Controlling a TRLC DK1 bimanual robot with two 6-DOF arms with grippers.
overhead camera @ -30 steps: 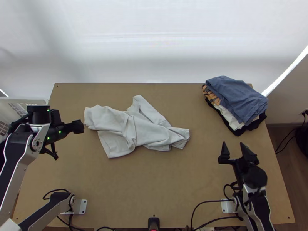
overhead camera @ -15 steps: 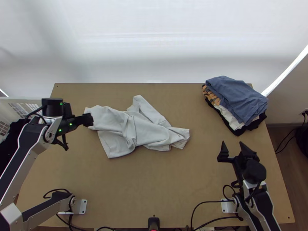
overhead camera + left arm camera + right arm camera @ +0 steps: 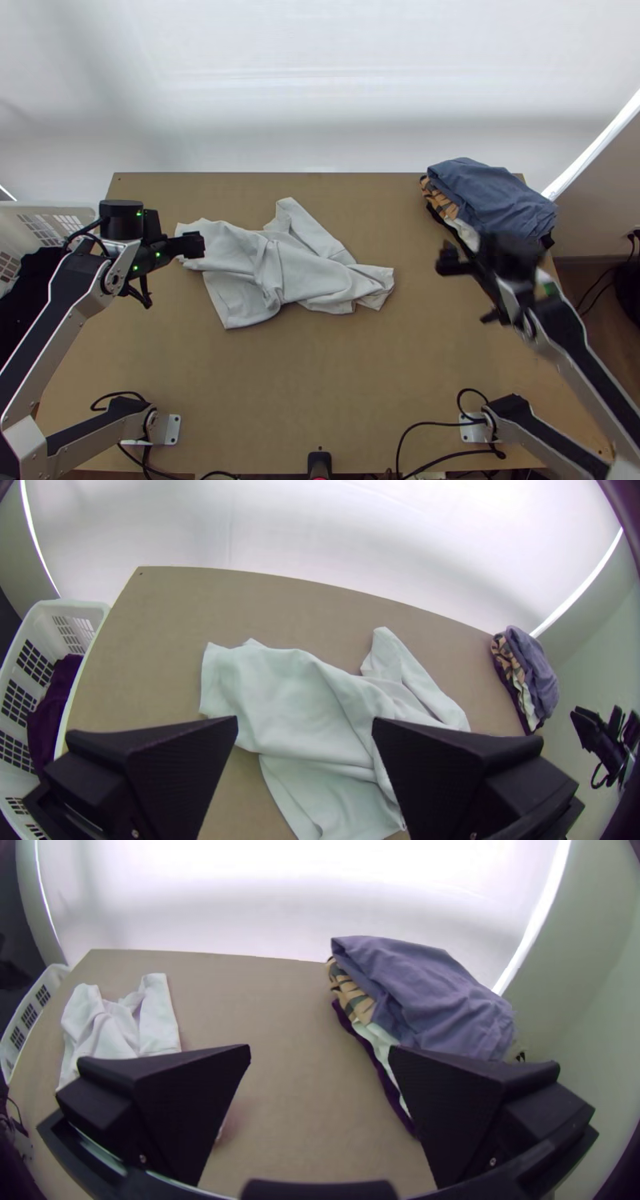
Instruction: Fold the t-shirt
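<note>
Left claw point(image 3: 164, 251): wide, I'm right by the T-shirt point(image 3: 296, 270)!
Right claw point(image 3: 478, 266): wide too, near the clothes pile point(image 3: 492, 204)!
Table point(image 3: 344, 384): T-shirt rumpled across it.

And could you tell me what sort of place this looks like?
Likely a robotics lab or workspace: two robot arms stand at a wooden table, with a stack of clothes on it and a white laundry basket beside it.

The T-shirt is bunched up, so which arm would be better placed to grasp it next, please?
Probably left; the left gripper is open near the T-shirt, the right gripper beside the clothes stack.
</note>
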